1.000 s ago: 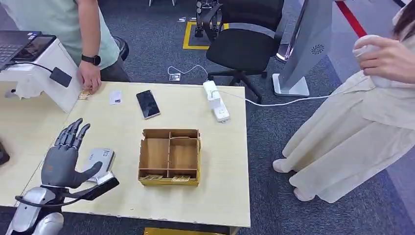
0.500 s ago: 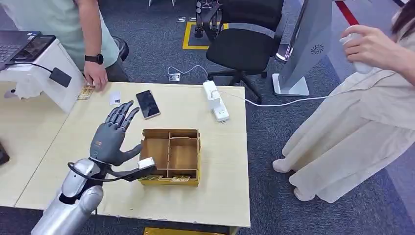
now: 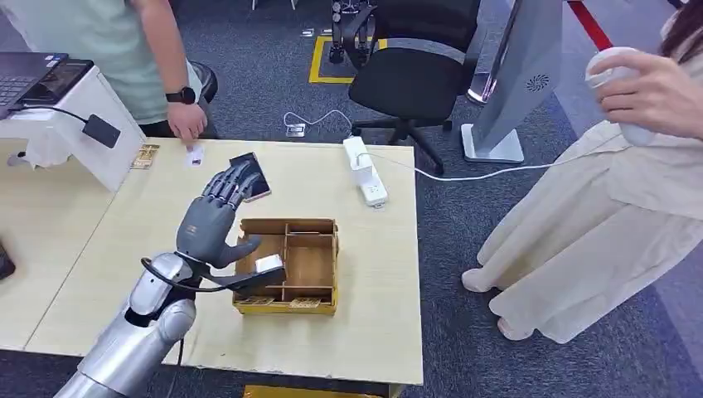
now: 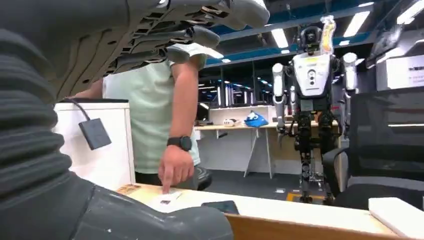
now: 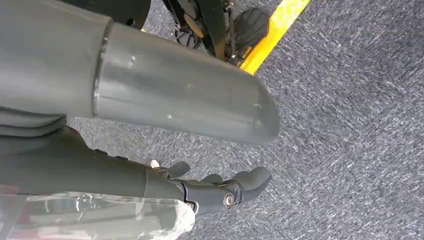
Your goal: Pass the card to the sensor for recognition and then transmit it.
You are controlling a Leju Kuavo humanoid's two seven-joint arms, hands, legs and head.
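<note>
Card (image 3: 195, 157), small and white, lies flat on the table beyond the left hand's fingertips and a little to their left, pinned under a fingertip of a person's hand (image 3: 186, 123).

The pale wooden table (image 3: 373, 332) spreads under the left hand. The person in a light green shirt (image 3: 99, 33), wearing a dark wristwatch, stands at the table's far edge, beyond and left of the hand. A second person in cream clothing (image 3: 597, 215) stands well to the right of it, off the table. A black office chair (image 3: 414, 79) sits on the carpet far beyond the hand. A white stand (image 3: 83, 108) with a dark square sensor pad (image 3: 103, 130) on its side is to the hand's far left.

The left hand (image 3: 211, 220) hovers above the table with its fingers stretched out and apart, holding nothing. Just right of its palm sits a cardboard divided box (image 3: 288, 265); the thumb reaches over that box's near left part. A white power strip (image 3: 365, 170) lies beyond and right of the hand. A dark phone (image 3: 259, 181) lies partly under the fingertips.

The right hand (image 5: 215, 187) hangs over grey carpet, fingers loosely bent and apart from the thumb, with nothing in it.
</note>
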